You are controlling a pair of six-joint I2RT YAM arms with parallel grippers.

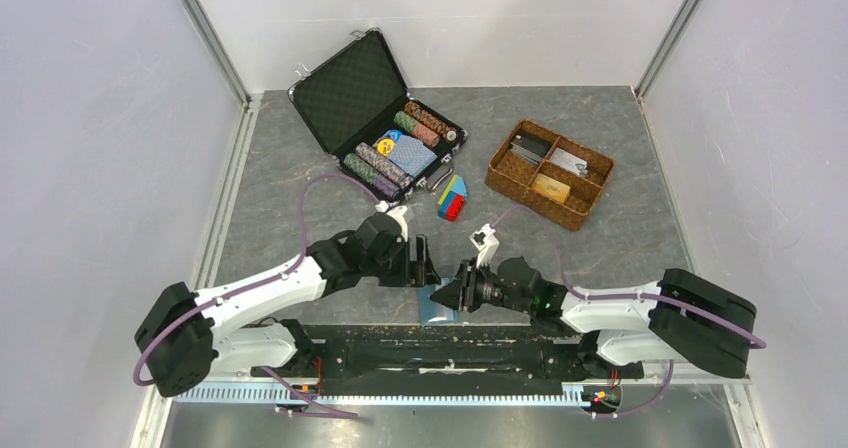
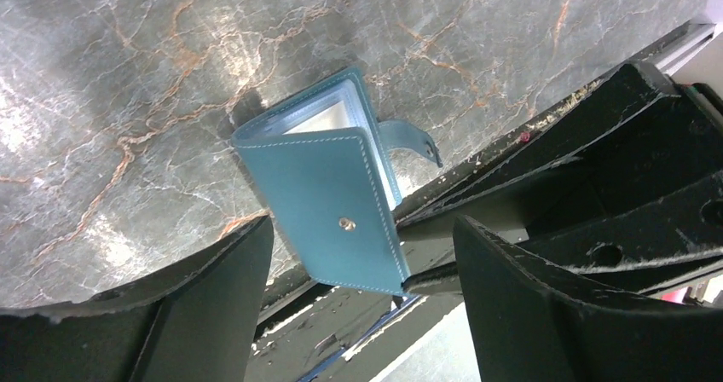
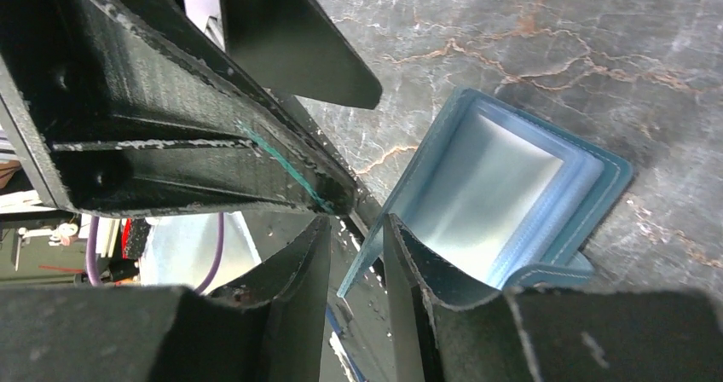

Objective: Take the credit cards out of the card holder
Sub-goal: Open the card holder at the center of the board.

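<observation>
Half-open card holder (image 2: 328,203), spotted right at the near edge of the counter (image 2: 128,75), with the left gripper (image 1: 426,263) just beside it and the right gripper (image 1: 445,294) on it. Stood propped like a little tent, long axis running toward that edge, snap-stud cover facing the left wrist camera, strap tab sticking off sideways. Sat on grey marble-look stone with rusty veins, plain white walls and metal framing all round. Looked teal-blue with pale stitching and shiny clear sleeves inside, too glary to read. Found the left fingers (image 2: 196,314) spread wide, touching nothing. Caught the right fingers (image 3: 281,314) squeezed nearly together, loosely around one cover's edge.
</observation>
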